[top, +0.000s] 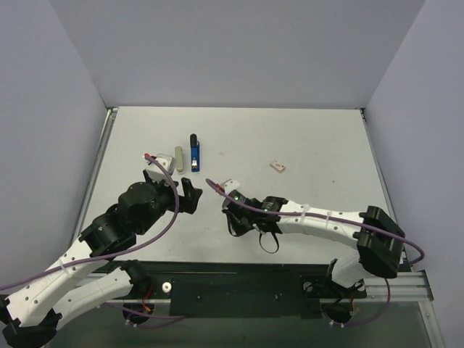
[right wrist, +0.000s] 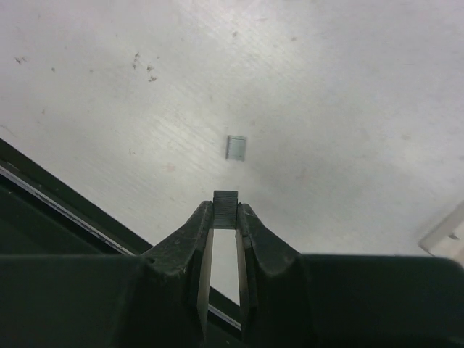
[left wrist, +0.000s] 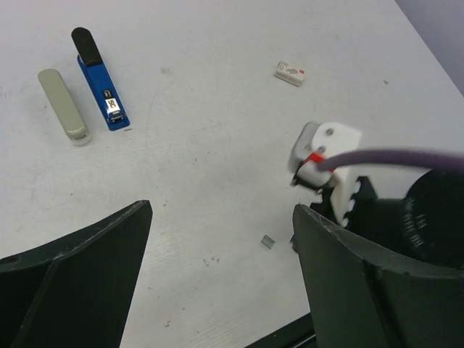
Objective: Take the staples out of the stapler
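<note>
Top view: the stapler [top: 196, 154] lies in the upper middle, just beyond my left gripper, with a grey-beige piece right beside it. Left wrist view: my left gripper [left wrist: 222, 212] is spread wide and holds nothing. Right wrist view: my right gripper [right wrist: 225, 217] is almost closed and pinches a short strip of staples [right wrist: 225, 197] by its flat sides. A second strip [right wrist: 236, 147] lies just above. I judge them light, brittle and slippery. The table edge is near at lower left.

A pale tabletop [top: 312, 138] carried a small whitish box with red print [left wrist: 290, 72], which lay flat right of the middle. Well apart from it, toward the left, a grey-beige oblong piece [left wrist: 63, 105] lay flat. A few dark specks [right wrist: 145, 69] marked the surface. Plain grey walls [top: 239, 51] enclosed three sides.
</note>
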`<state>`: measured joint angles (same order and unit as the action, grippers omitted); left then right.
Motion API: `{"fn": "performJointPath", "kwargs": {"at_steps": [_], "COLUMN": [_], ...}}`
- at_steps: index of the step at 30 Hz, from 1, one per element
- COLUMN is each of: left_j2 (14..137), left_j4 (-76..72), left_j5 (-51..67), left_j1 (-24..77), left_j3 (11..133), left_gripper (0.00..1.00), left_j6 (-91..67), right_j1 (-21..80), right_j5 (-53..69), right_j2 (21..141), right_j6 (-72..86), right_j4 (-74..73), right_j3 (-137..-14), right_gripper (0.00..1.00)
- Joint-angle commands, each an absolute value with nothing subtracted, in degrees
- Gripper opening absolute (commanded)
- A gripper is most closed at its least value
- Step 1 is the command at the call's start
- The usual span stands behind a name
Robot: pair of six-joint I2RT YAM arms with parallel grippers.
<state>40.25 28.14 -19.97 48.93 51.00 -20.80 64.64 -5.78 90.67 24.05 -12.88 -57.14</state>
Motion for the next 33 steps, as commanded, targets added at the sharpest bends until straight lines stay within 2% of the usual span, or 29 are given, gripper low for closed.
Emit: {"fn": "performJointPath", "kwargs": {"at_steps": [1,6,15,21,33], "left_j2": [40.9,42.4,45.4,47.5,48.3], "left_j4": [25.0,24.3,21.3,18.6,17.6], "left_j5": [-17.6,-15.4,-7.4,0.0,2.5], "left_j1": [47.9,47.3,43.6,40.5,38.4], "left_j3": [51.7,51.2,49.8,47.8,46.9], "left_gripper": [0.9,0.9,0.9,0.9,0.9], "left_j6": [-21.4,-21.6,-22.9,-25.3,-25.9], "right_j1": [58.5,50.0,40.2,38.0,36.7], "right_j5": [-6.2,-7.5,-11.3,-13.2,-13.8], "right_j2": [79.7,72.6,70.6,74.4,80.1], "right_j6": [27.2,28.0,29.6,31.0,34.1], "right_j4": [-20.2,-24.5,-24.4,-21.0,-14.6], "right_j3": [-53.9,-50.0,-46.6,-45.3,-42.7], "right_gripper": [0.06,0.06,0.05,0.05,0.05]}}
